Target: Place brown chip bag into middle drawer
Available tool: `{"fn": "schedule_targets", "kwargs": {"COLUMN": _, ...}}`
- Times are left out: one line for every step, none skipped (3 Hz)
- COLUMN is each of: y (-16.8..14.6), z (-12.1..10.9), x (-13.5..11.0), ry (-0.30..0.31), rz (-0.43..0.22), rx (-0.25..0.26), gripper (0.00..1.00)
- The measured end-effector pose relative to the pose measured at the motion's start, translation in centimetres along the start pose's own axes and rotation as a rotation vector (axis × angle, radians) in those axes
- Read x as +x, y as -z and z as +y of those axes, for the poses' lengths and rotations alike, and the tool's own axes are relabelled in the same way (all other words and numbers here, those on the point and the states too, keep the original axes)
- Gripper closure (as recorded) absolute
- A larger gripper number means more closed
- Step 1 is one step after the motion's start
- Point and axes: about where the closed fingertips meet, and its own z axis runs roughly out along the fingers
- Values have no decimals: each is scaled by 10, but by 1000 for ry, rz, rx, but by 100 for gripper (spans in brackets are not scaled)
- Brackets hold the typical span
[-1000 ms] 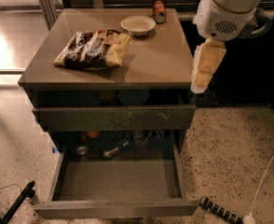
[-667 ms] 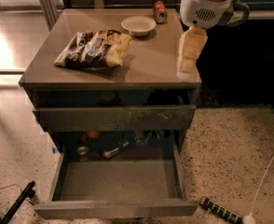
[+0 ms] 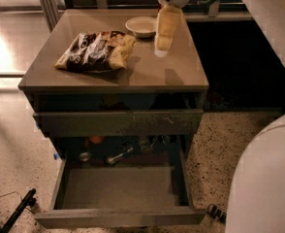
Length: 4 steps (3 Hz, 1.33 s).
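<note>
The crinkly dark brown and tan-yellow chip bag [image 3: 96, 50] is laid flat on the left part of the grey cabinet top [image 3: 176, 74]. The wide shallow grey middle drawer [image 3: 118, 188] is pulled out towards the near side below, under a grey drawer front with whitish scratches [image 3: 118, 123]. A small white bowl [image 3: 141, 26] is set at the far side. The tan gripper [image 3: 162, 46] is held over the top, right of the bag and apart from it; whether it is parted or closed cannot be told.

On cabinet top [image 3: 181, 74]: brown chip bag [image 3: 95, 51] lying left, gripper [image 3: 161, 50] hovering right of it; middle drawer [image 3: 118, 188] sitting open below.
</note>
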Motion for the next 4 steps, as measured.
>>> {"fn": "schedule_targets", "kwargs": {"y": 0, "z": 0, "x": 0, "ry": 0, "rz": -1, "rx": 1, "gripper": 0}}
{"fn": "schedule_targets", "kwargs": {"y": -14, "z": -6, "x": 2, "ry": -31, "rz": -24, "rx": -10, "gripper": 0}}
{"fn": "schedule_targets", "kwargs": {"y": -28, "z": -13, "x": -16, "ry": -25, "rz": -54, "rx": -27, "gripper": 0}}
{"fn": "schedule_targets", "kwargs": {"y": -41, "z": -25, "x": -49, "ry": 16, "rz": -95, "rx": -26, "gripper": 0}}
